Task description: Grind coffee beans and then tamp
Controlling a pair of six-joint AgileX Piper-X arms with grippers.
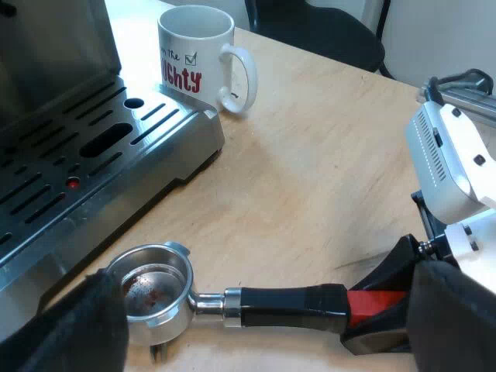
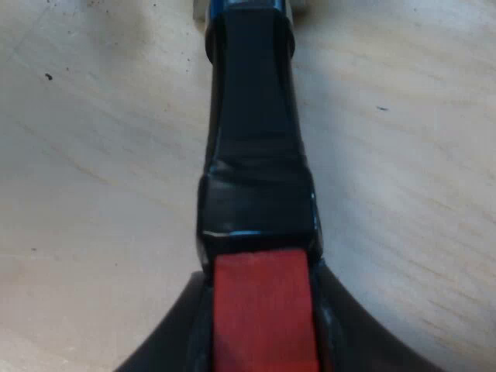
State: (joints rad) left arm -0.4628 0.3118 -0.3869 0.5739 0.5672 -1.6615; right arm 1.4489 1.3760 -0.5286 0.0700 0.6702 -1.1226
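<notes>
The metal holder lies on the wooden table beside the espresso machine's drip tray. Its basket carries a little dark residue. Its dark handle ends in red. My right gripper is shut on that red end, and in the right wrist view the red end sits tight between the black fingers of the right gripper. My left gripper hangs open over the holder, one finger by the basket and the other past the handle's end.
A white mug with red lettering stands upright at the corner of the drip tray. A small red light glows in the tray's grille. Bare wooden table stretches beyond the holder, and a dark chair stands past the table's edge.
</notes>
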